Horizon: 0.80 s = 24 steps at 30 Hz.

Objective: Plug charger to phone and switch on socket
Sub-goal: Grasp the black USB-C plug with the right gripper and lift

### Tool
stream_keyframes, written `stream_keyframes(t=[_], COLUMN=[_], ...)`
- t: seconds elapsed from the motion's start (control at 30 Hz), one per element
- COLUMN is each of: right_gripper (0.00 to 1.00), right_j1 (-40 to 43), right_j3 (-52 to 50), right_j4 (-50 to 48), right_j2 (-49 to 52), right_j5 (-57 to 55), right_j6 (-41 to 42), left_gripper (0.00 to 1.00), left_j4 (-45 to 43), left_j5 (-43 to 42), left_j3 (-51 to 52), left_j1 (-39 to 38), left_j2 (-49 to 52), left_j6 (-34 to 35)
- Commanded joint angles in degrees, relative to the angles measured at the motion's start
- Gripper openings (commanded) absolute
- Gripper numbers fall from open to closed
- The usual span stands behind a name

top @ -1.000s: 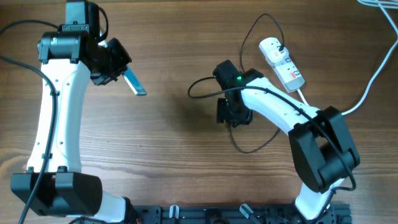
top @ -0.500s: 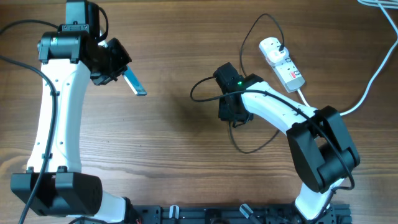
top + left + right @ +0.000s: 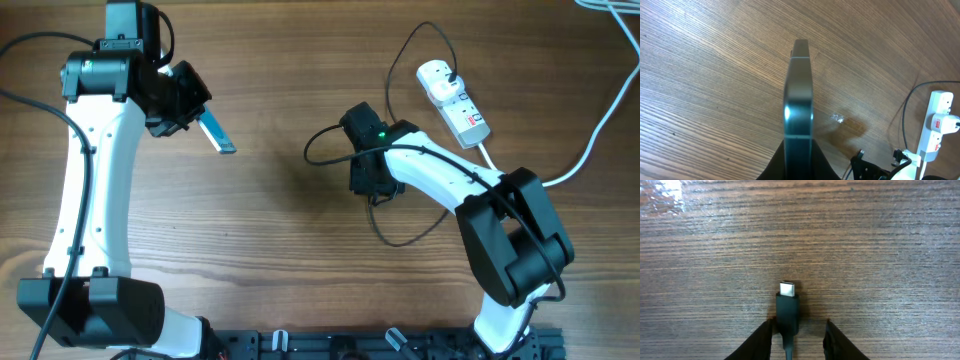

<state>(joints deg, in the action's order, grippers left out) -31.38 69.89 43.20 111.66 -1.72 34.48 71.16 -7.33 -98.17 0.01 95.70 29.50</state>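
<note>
Plug tip [image 3: 788, 305] of the charger sits between the fingers of the right gripper [image 3: 798, 325], metal end pointing forward over the bare wood table [image 3: 880, 240]; mid-table in the overhead view. Likely posed so the connector leads and can be steered toward a port. Jaws are narrow and straddle the plug. It hugs one finger with a gap to the other, so I can't tell if it's actually clamped.

Look: short black moulded body, small pale flat metal end. The thin black cable [image 3: 318, 140] loops below the wrist, and another curve runs back to the socket [image 3: 453, 100].

Phone [image 3: 216, 132] is well apart at upper left and seems lifted off the wood. The left gripper [image 3: 198, 112] pinches it about halfway along, and one end juts toward the middle. Left wrist view shows it edge-on: dark glossy side, pale rim. It's probably presented so the port end meets the incoming plug.

Socket is white, at the far upper right, with red-marked switches and the cable's other end plugged in. Switching looks not yet done.
</note>
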Motion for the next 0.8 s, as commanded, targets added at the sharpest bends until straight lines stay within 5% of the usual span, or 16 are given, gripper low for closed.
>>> stream_keyframes(t=[0.0, 0.2, 0.5, 0.77], right_gripper=[0.34, 0.24, 0.24, 0.13], right_j1=[-0.28, -0.28, -0.28, -0.28], right_j3=[-0.26, -0.26, -0.26, -0.26], right_j4=[-0.33, -0.63, -0.07, -0.09], right_j2=[3.10, 3.37, 3.37, 3.37], right_j5=[0.46, 3.02, 5.20, 3.69], right_j6=[0.11, 0.20, 0.24, 0.42], left_gripper=[0.04, 0.04, 0.04, 0.04], left_j4=[-0.61, -0.85, -0.85, -0.96], left_j5=[-0.52, -0.55, -0.55, -0.55], left_j3=[-0.28, -0.28, -0.28, -0.28], left_j1=[0.11, 0.11, 0.11, 0.11], left_j2=[-0.02, 0.00, 0.00, -0.02], left_j6=[0.81, 0.81, 0.81, 0.81])
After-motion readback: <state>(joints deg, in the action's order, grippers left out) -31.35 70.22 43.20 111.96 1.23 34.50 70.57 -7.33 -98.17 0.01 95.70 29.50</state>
